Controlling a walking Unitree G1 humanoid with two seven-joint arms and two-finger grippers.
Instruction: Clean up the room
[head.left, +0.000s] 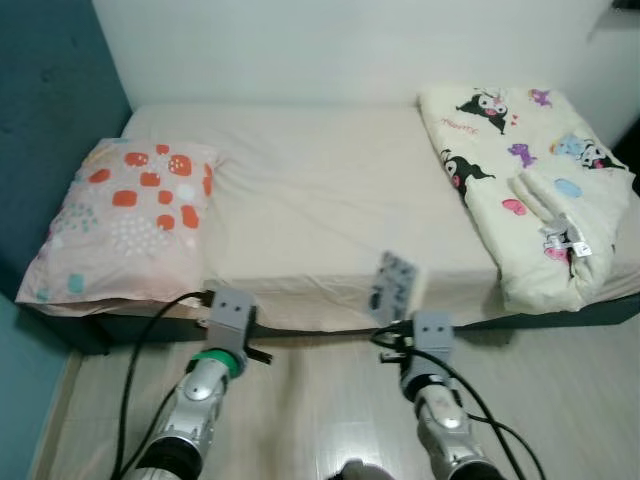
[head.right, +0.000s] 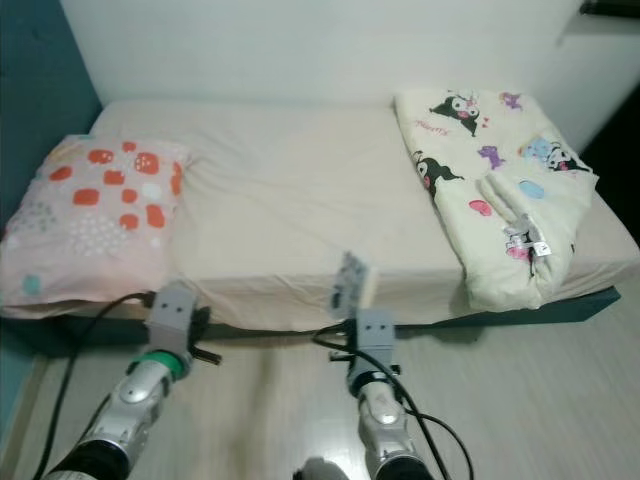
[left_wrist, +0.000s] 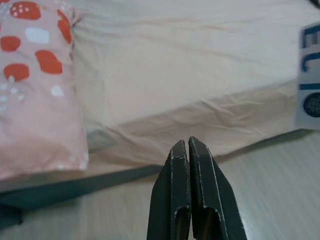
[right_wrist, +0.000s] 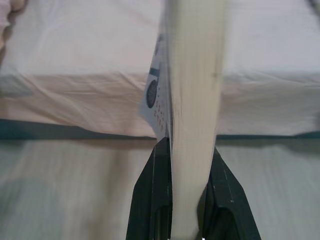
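A bed (head.left: 320, 200) with a cream sheet stands in front of me, across the head views. My right gripper (right_wrist: 189, 148) is shut on a thick cream book (right_wrist: 195, 90) with a blue-printed cover. It holds the book upright (head.left: 395, 284) just before the bed's near edge. My left gripper (left_wrist: 189, 143) is shut with nothing in it, and is held higher than the mattress near the bed's front edge. A pink pillow (head.left: 135, 215) with red spots lies at the bed's left end. At the right end lies a folded cartoon-print blanket (head.left: 530, 170).
A teal wall (head.left: 50, 100) borders the bed on the left and a white wall (head.left: 330, 45) runs behind it. Pale wood floor (head.left: 320, 400) lies between me and the bed's dark base (head.left: 150, 328). Black cables (head.left: 140, 350) trail from both wrists.
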